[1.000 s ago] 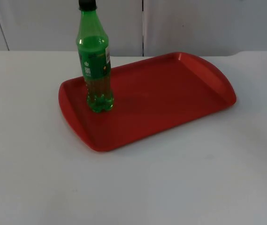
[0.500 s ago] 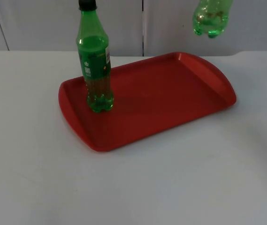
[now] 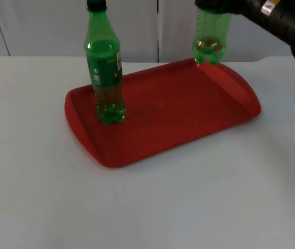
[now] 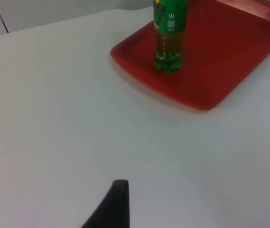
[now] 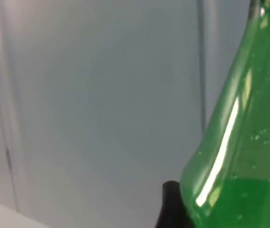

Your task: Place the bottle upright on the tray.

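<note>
The white table (image 3: 152, 207) takes up the lower half of the top view. Beyond that bare stretch, at the centre of the frame, a red tray (image 3: 178, 119) lies flat and askew, its near corner toward the lower left and its far end toward the upper right. A green bottle with a black cap (image 3: 104, 72) stands upright on the left part of the tray, base resting on the tray floor; the left wrist view shows the same standing bottle (image 4: 169, 38) on the tray (image 4: 220, 61), with the left gripper's black fingertip (image 4: 113, 206) high over bare table, well apart from both. Whether the left gripper is open or closed cannot be told, and that arm waits. Farther back, at the upper right of the top view, the right gripper (image 3: 221, 6) hangs above the tray's far rim with a second green bottle (image 3: 209, 36) clamped by its upper part. This held bottle hangs roughly upright, base downward, over the far edge of the tray; contact with the rim cannot be confirmed. The right wrist view shows the green bottle wall (image 5: 241, 156) close against a black fingertip (image 5: 170, 204), with the grey partition wall (image 5: 101, 95) behind.
</note>
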Robot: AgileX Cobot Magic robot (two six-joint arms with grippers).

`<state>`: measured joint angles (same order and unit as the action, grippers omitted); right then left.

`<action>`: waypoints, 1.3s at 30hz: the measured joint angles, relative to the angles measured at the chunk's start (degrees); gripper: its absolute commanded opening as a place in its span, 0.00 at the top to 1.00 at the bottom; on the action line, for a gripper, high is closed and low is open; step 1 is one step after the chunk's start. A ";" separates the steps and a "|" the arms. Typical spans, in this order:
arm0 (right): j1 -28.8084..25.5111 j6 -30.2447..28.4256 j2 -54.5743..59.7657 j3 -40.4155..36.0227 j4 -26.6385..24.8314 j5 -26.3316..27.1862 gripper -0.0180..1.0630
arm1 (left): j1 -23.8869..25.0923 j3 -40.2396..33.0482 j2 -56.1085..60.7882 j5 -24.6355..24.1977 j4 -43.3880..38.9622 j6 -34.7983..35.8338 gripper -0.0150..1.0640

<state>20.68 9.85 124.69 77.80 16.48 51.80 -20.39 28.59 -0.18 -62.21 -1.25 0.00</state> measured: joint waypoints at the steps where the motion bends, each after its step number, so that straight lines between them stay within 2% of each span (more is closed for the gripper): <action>1: 0.00 0.00 1.20 0.98 1.73 0.56 0.98 | 0.00 0.00 0.00 0.00 0.00 0.00 0.01; 3: 0.00 0.00 4.01 2.93 4.10 3.14 0.98 | 0.00 0.00 0.00 0.00 0.00 0.00 0.01; 9: 0.00 0.00 9.77 5.68 5.14 8.58 0.98 | 0.00 0.00 0.00 0.00 0.00 0.00 0.01; 19: 0.00 0.26 14.48 7.25 5.41 13.04 0.98 | 0.00 0.00 0.00 0.00 0.00 0.00 0.01; 26: 0.00 0.26 15.40 7.25 5.52 12.91 0.98 | 0.00 0.00 0.00 0.00 0.00 0.00 0.01; 39: 0.00 -3.31 15.52 7.25 4.73 12.63 0.98 | 0.00 0.00 0.00 0.00 0.00 0.00 0.01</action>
<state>20.68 6.53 140.22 85.06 21.20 64.42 -20.39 28.59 -0.18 -62.21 -1.25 0.00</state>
